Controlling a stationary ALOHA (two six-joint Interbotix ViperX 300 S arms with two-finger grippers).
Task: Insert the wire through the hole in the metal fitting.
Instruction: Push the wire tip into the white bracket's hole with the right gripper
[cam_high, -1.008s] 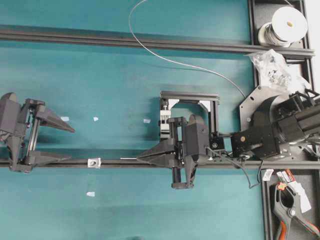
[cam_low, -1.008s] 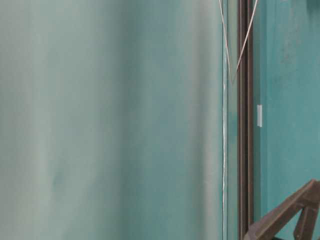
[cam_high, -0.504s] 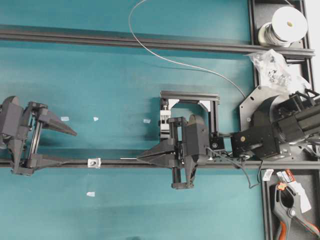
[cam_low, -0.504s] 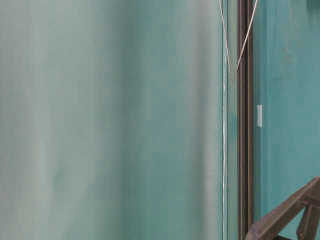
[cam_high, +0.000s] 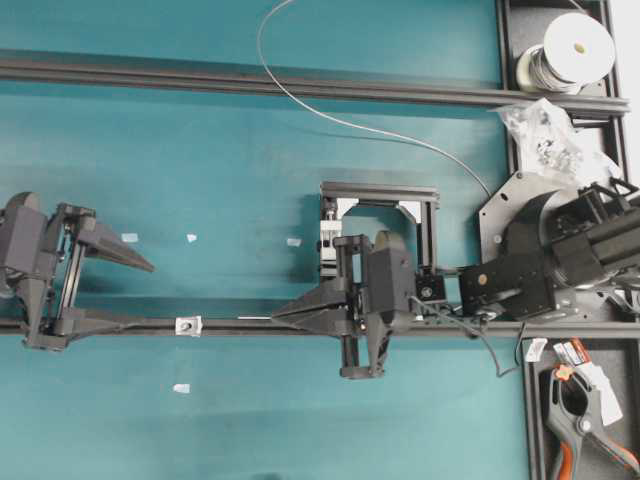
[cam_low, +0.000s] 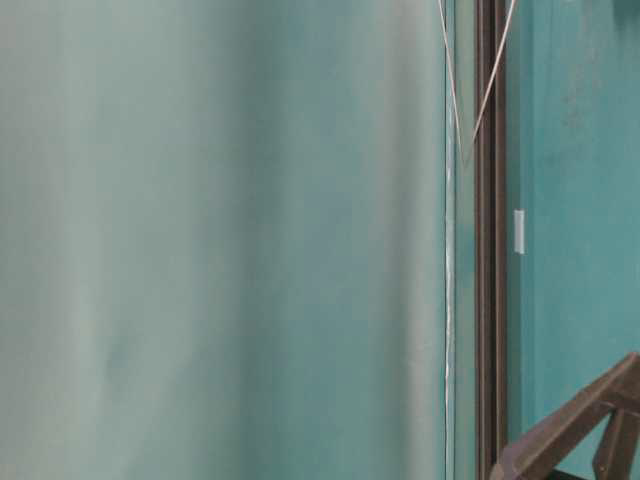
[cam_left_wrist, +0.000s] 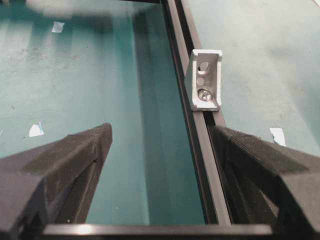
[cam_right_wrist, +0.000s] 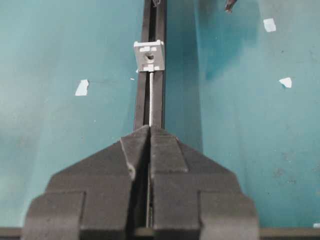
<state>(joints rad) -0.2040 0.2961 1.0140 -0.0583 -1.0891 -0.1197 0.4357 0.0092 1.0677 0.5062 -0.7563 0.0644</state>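
Teal table (cam_high: 250, 420): one metal fitting (cam_high: 187, 325), one wire (cam_right_wrist: 150, 97) pinched in right gripper (cam_right_wrist: 150, 131), left gripper (cam_left_wrist: 160, 145) agape.

Teal tabletop (cam_high: 200, 160), black aluminium rails (cam_high: 250, 82) crossing it, even light.

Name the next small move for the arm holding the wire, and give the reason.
Probably ease the right gripper straight ahead along the rail. It is shut on the wire, whose tip points at the metal fitting and seems to stop just short of its hole. The left gripper waits open on the fitting's far side.
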